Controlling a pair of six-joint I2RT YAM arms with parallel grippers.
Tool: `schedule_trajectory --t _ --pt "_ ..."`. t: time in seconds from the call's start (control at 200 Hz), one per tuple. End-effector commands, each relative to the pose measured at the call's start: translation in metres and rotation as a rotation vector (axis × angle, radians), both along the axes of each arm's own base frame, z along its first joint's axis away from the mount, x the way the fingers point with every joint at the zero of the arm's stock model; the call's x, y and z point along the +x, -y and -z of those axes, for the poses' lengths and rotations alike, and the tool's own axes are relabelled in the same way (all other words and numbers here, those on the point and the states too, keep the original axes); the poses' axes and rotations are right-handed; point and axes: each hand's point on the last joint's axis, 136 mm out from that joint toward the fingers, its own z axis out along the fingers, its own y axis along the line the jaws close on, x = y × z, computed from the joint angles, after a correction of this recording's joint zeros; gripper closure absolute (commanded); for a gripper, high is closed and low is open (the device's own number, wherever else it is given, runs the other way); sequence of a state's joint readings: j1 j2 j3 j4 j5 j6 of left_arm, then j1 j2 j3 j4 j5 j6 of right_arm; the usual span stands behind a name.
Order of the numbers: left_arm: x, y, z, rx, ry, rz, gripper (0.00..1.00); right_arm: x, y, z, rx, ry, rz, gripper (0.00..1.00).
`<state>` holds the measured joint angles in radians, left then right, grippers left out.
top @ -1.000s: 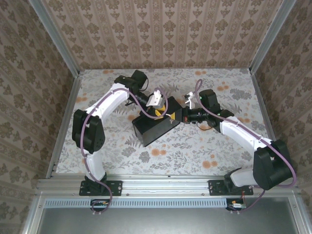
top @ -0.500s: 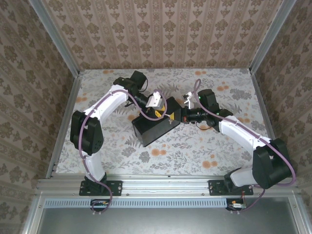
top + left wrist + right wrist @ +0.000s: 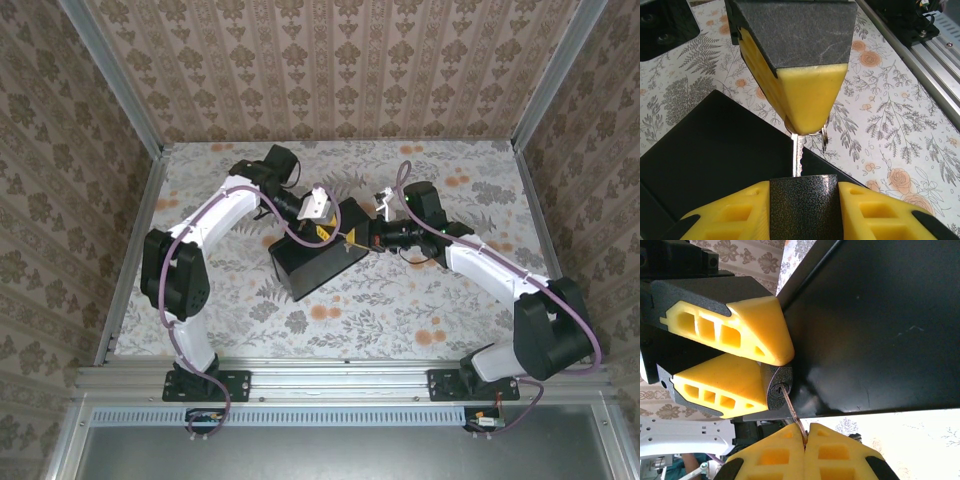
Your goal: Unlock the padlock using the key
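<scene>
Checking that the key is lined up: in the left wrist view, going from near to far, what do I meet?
Padlock, clamped between the left arm's fingers → key, entering the padlock → right arm's fingers, shut on the key.

We take this for a robotics lab test cell rather than a home. Brown damask-patterned wall panels (image 3: 340, 70) close it in from 9 through 12 to 3 o'clock, held by bare silver aluminium frame posts (image 3: 112, 78). At 6 o'clock a slotted aluminium rail (image 3: 340, 380) carries the bolted black bases of two white robot arms (image 3: 215, 215), with purple cables (image 3: 401, 180) looped along them. A flower-printed cloth (image 3: 400, 300) covers the table.
</scene>
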<state>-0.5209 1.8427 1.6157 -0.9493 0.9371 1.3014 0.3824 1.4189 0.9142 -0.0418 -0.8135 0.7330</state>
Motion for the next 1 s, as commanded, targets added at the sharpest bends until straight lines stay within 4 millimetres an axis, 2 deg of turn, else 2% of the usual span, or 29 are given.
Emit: schedule_trajectory --t 0.0,0.25,0.77,0.995 --pt "-0.004 0.000 -0.015 -0.045 0.022 0.007 0.66 -0.007 -0.012 -0.009 0.050 0.010 -0.048 0.98" --pt "0.001 0.001 -0.011 -0.044 0.037 -0.008 0.66 -0.015 -0.013 -0.011 0.072 -0.004 -0.067 0.98" --pt "-0.006 -0.003 -0.014 -0.054 0.086 0.028 0.66 -0.032 -0.017 -0.024 0.144 -0.099 -0.137 0.98" --pt "-0.008 -0.008 -0.014 -0.066 0.108 0.033 0.66 -0.037 -0.013 -0.021 0.167 -0.165 -0.146 0.98"
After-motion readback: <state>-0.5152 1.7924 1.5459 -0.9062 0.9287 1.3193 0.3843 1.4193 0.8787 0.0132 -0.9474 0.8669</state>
